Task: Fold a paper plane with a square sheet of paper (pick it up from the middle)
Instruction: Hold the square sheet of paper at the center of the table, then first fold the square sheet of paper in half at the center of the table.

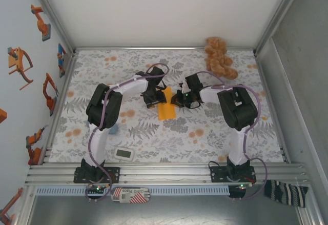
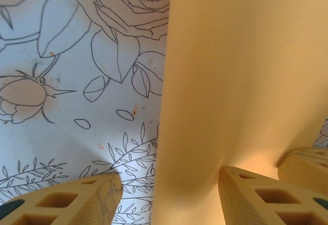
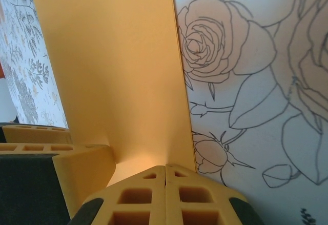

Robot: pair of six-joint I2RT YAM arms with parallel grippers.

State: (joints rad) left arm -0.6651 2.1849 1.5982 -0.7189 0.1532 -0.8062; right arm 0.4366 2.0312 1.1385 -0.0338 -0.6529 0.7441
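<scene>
A white and red label is stuck on the front rail, at 6 o'clock from the worktop. Its writing is too small for me to read. A small white gadget with a grey screen lies at 7 o'clock from the centre, and I can make out nothing on the screen.

The paper lies at the middle of the worktop as a narrow orange rectangle, long side running 12 to 6. The left hand sits at its 9 o'clock edge and the right hand at its 3 o'clock edge.

In the left wrist view that hand is about half open. One finger is on the paper, which dimples at its tip. The other finger is over the rose-print cloth, just off the paper's edge.

In the right wrist view the fingers are pressed flat together with no gap, tips down on the paper near its edge. I cannot tell whether any paper is nipped between them.

A tan plush toy lies in the far corner at 1 o'clock, well apart from both hands.
</scene>
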